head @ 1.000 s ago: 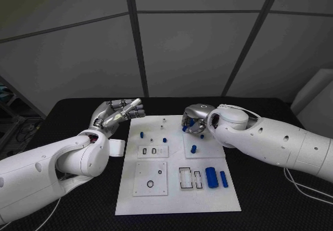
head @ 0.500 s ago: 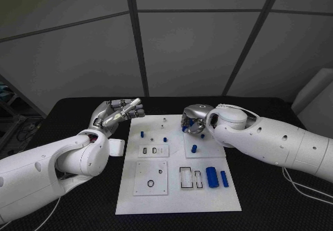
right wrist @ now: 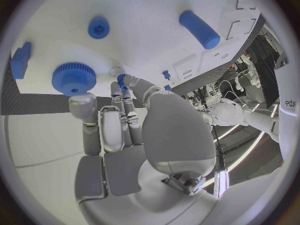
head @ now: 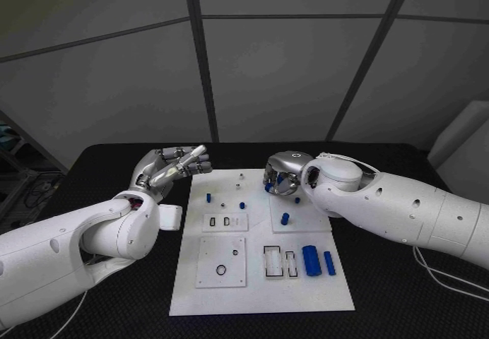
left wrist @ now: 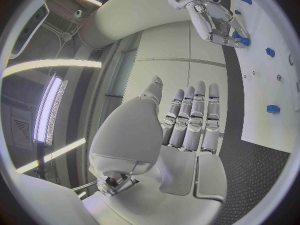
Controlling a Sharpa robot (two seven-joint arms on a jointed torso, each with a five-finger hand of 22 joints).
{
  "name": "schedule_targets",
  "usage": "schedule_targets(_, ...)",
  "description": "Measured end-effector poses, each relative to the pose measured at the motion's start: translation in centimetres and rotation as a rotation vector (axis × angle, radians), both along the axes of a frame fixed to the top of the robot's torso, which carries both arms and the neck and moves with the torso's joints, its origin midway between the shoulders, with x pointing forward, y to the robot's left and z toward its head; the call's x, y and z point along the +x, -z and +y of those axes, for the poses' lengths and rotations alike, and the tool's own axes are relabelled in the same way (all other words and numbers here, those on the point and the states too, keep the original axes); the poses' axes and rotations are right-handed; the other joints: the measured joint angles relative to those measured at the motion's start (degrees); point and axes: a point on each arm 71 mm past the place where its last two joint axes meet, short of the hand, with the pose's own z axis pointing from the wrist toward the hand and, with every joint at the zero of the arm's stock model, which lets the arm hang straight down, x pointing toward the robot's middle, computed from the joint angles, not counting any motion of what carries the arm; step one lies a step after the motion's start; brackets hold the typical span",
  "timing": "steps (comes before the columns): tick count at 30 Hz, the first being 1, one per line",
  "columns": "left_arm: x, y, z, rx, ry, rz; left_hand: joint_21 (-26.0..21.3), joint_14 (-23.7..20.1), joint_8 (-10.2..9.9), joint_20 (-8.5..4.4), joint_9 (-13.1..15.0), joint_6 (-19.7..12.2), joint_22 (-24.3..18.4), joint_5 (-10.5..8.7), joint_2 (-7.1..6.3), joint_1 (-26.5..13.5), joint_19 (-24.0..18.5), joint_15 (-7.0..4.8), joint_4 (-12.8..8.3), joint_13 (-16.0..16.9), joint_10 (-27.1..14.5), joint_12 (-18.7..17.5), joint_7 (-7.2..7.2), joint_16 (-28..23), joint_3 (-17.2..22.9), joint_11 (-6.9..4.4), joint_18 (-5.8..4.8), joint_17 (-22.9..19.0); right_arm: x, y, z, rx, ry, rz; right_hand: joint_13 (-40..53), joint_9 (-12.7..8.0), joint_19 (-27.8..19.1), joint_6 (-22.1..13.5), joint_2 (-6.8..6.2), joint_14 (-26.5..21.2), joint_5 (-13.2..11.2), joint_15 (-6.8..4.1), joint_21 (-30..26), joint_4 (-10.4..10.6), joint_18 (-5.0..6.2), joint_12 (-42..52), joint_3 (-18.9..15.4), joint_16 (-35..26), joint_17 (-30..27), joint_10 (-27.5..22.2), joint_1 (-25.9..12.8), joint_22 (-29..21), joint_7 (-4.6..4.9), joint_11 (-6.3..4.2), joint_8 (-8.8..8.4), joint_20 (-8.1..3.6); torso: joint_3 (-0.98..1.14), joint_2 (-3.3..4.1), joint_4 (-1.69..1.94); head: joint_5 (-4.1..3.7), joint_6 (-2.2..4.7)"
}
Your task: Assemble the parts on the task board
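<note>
- On the near half of the white task board (head: 260,293), the blue cylinder part (head: 311,260) and a thinner blue bar (head: 329,263) lie side by side, long axes running away from the robot.
- Mid-board, a short blue peg (head: 285,218) lies just nearer than the right hand.
- The right hand (head: 283,179) hovers over the board's far right part; its fingers (right wrist: 107,127) are half curled, holding a small blue part, and the blue toothed gear (right wrist: 74,78) lies just off their tips.
- The left hand (head: 173,164) is raised beside the board's far left corner, its fingers straight and together, holding nothing.
- The black worktop (head: 408,296) lies around the board.
</note>
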Motion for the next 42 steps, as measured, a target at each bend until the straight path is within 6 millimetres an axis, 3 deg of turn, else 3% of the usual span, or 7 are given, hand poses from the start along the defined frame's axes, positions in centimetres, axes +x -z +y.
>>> schedule_targets(12,0.0,0.0,0.2,0.003,-0.003,0.002,0.0,-0.3,-0.2,0.00,0.0,0.0,-0.3,0.00,0.18,-0.2,0.0,0.27,-0.2,0.0,0.0,-0.3,0.00,-0.6,-0.2,0.00,0.01,-0.2,-0.1,-1.3,1.4,0.071,-0.019,-0.100,0.1,0.1,0.0,0.2,-0.03,0.0,0.4,0.00,0.7,-0.2,0.01,-0.7,0.3,0.0,-0.1,0.0,0.0,0.6,0.12,-0.01,-0.03,0.00,0.01,0.05,0.02,0.21,0.60)
schedule_targets(18,0.0,0.0,0.2,0.002,-0.002,0.003,0.0,-0.3,-0.2,0.00,0.0,0.0,-0.3,0.00,0.24,-0.2,0.0,0.27,-0.2,0.0,0.0,-0.3,0.00,-0.8,-0.2,0.00,0.00,-0.2,0.5,-1.6,2.9,0.108,-0.016,-0.142,0.2,0.1,0.0,0.5,-0.88,0.0,-0.2,0.00,0.7,0.5,0.02,-1.0,0.3,0.3,-0.1,0.1,-0.9,0.8,-0.09,-0.12,-0.03,0.00,0.02,0.16,0.07,0.27,0.73)
schedule_targets(25,0.0,0.0,0.1,0.001,0.000,0.003,0.0,-0.3,-0.2,0.00,0.0,0.0,-0.3,0.00,0.23,-0.2,0.0,0.27,-0.2,0.0,0.0,-0.3,0.00,-0.8,-0.2,0.00,0.01,-0.2,1.0,-1.7,4.5,0.132,-0.015,-0.166,0.1,0.0,0.0,0.5,-0.95,0.0,-0.2,0.01,0.9,0.7,0.03,-1.1,0.1,0.3,-0.1,0.1,-0.9,0.9,-0.10,-0.12,-0.14,0.00,-0.01,0.19,0.28,0.25,0.36)
schedule_targets(32,0.0,0.0,0.1,0.002,0.001,0.004,-0.3,-0.5,-0.5,0.22,0.0,0.0,-0.4,0.00,0.23,-0.2,-0.2,0.52,-0.4,0.0,0.0,-0.6,0.00,-1.2,-0.4,0.00,0.00,-0.2,1.6,-1.5,5.5,0.133,-0.010,-0.166,0.0,0.0,0.0,0.5,-1.18,0.0,0.0,0.01,0.9,1.0,0.03,-1.5,0.4,0.3,-0.1,0.1,-1.2,1.1,-0.10,-0.12,-0.24,0.00,-0.04,0.26,0.36,0.74,0.21)
schedule_targets(42,0.0,-0.1,0.0,0.000,0.004,0.004,-0.3,-0.5,-0.5,0.22,0.0,0.0,-0.4,0.00,0.23,-0.2,-0.2,0.52,-0.4,0.0,0.0,-0.6,0.00,-1.2,-0.4,0.00,0.00,-0.2,2.3,-1.1,5.7,0.111,0.010,-0.151,0.0,0.0,0.0,0.4,-1.18,0.0,0.4,0.01,0.9,1.1,0.03,-1.6,0.5,0.6,0.3,0.1,-1.2,1.1,-0.10,-0.12,-0.36,0.00,-0.05,0.34,0.39,0.96,-0.04)
